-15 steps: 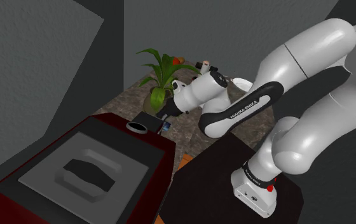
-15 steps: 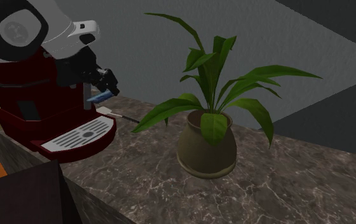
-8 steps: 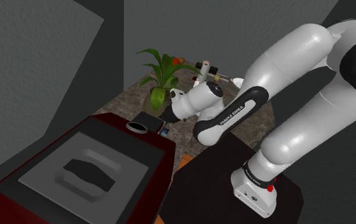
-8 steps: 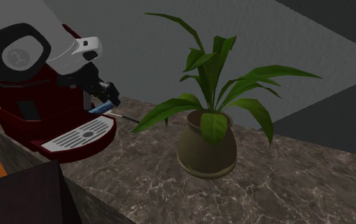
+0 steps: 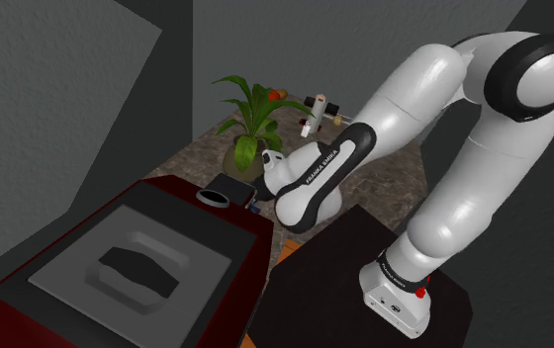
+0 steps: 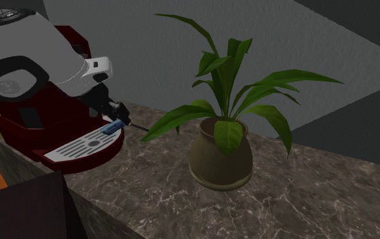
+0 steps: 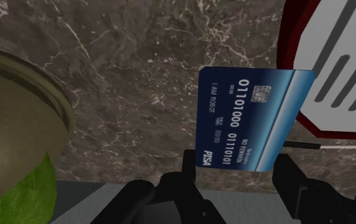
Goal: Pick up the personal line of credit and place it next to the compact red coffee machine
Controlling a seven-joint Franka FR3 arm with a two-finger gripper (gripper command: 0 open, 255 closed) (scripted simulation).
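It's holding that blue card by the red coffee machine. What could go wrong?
The pincer pinches the blue card only at one end, so it might tilt or slip. One card corner looks to hang over the coffee machine's drip tray; released here, it could land on the tray, not the counter.

Location type: domestic kitchen.

Supporting indicators:

- The work surface is a dark brown stone-patterned countertop (image 6: pixel 155 193) with white veining.
- A red coffee machine (image 6: pixel 53 132) stands on this countertop. A slotted grey drip tray (image 6: pixel 85 144) sits at its base.
- A potted plant (image 6: pixel 224 146) with long green leaves, in a rounded olive pot, stands near the machine on the same countertop.
- In the shoulder view, several small tabletop items (image 5: pixel 318 105) are grouped at the countertop's far end. Their type cannot be determined.
- Plain grey textured walls (image 5: pixel 57 89) stand behind the counter.
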